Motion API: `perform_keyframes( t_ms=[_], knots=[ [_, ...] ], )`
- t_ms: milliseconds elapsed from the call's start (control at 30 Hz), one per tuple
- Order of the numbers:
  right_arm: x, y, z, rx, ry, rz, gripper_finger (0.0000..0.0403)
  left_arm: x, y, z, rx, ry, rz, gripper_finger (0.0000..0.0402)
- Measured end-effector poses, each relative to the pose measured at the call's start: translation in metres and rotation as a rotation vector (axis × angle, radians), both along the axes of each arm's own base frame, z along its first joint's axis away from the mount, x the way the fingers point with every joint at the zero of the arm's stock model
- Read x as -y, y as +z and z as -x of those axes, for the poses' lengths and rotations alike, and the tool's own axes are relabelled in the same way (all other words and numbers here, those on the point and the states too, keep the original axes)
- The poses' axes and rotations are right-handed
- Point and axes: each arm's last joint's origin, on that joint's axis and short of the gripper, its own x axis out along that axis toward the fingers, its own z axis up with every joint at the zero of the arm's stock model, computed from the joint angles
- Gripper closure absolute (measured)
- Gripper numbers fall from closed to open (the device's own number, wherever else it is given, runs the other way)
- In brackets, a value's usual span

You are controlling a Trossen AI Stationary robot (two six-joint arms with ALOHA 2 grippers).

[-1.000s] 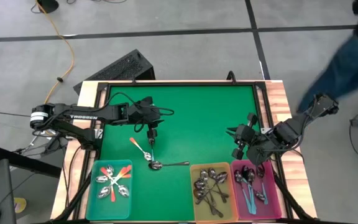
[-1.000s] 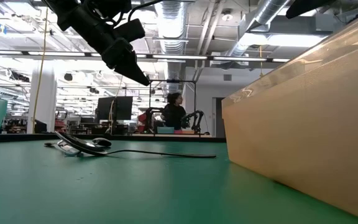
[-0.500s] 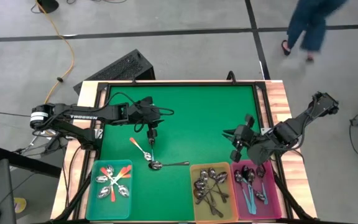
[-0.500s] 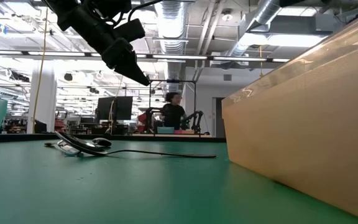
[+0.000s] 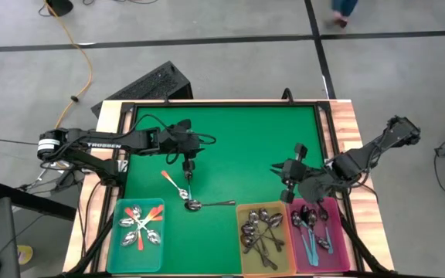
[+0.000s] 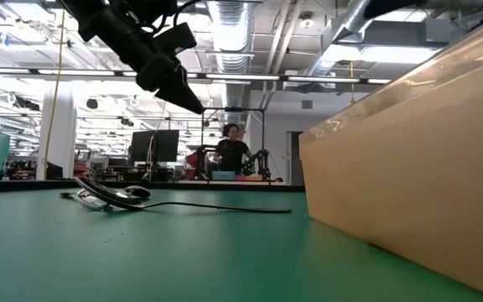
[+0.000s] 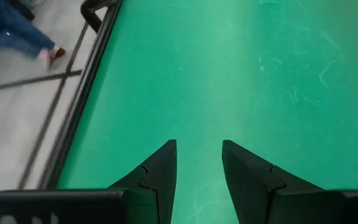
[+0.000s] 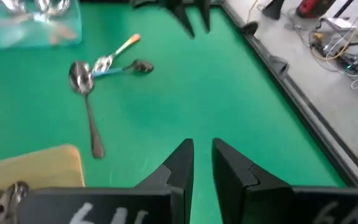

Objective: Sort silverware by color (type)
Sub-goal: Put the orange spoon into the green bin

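Three spoons lie together on the green mat: an orange-handled one (image 5: 170, 180) (image 8: 117, 53), a light blue-handled one (image 8: 118, 70) and a plain metal one (image 5: 211, 204) (image 8: 89, 112). In the low view the spoons (image 6: 111, 195) rest flat, the plain handle (image 6: 225, 206) stretching right. My left gripper (image 5: 189, 174) (image 6: 183, 94) (image 7: 199, 149) hovers open above the mat just beyond them. My right gripper (image 5: 282, 176) (image 8: 202, 146) is over the mat near the yellow bin, its fingers a narrow gap apart, facing the spoons.
Three bins line the near edge: teal (image 5: 116, 232) with orange-handled spoons, yellow (image 5: 240, 235) (image 6: 409, 168) with plain metal spoons, pink (image 5: 337, 239) with blue-handled spoons. A black frame (image 5: 222, 103) borders the mat. A person (image 6: 231, 151) sits far behind the table.
My right gripper has moved from above the pink bin toward the table's left and slightly toward the near edge, out over the green mat. A person has walked past beyond the table's far edge.
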Motion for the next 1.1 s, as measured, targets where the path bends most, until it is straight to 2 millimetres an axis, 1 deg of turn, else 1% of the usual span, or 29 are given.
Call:
perform_keyframes(
  t_ms=[67,200,267,333,433,533,633,767,900,1000,1100],
  knots=[
    [-0.003,-0.004,-0.004,-0.032,0.031,-0.021,0.0332,0.000,0.000,0.000,-0.019,-0.028,-0.033,0.0287],
    [-0.010,-0.009,-0.013,-0.079,0.145,-0.064,0.0332,0.000,0.000,0.000,-0.015,-0.029,-0.033,0.0287],
    [-0.012,-0.008,-0.019,-0.069,0.203,-0.092,0.0332,0.000,0.002,-0.002,0.001,-0.056,-0.060,0.0287],
    [-0.014,-0.005,-0.025,-0.029,0.247,-0.110,0.0332,0.000,0.007,-0.005,0.060,-0.084,-0.075,0.0287],
    [-0.015,0.000,-0.033,0.028,0.305,-0.091,0.0332,0.001,0.012,-0.009,0.161,-0.083,0.022,0.0287],
    [-0.015,0.007,-0.038,0.088,0.371,-0.065,0.0332,0.004,0.017,-0.015,0.258,-0.170,0.097,0.0287],
    [-0.013,0.011,-0.042,0.113,0.416,-0.037,0.0332,0.009,0.018,-0.017,0.287,-0.270,0.182,0.0287],
    [-0.007,0.013,-0.044,0.122,0.435,-0.040,0.0332,0.017,0.017,-0.019,0.284,-0.361,0.206,0.0287],
    [-0.002,0.010,-0.046,0.092,0.435,-0.054,0.0332,0.024,0.018,-0.020,0.296,-0.374,0.230,0.0287],
    [-0.001,0.002,-0.054,0.063,0.432,-0.059,0.0332,0.028,0.018,-0.021,0.299,-0.369,0.262,0.0287],
    [0.001,-0.009,-0.065,0.019,0.415,-0.046,0.0332,0.031,0.019,-0.021,0.305,-0.347,0.281,0.0287]
  ],
)
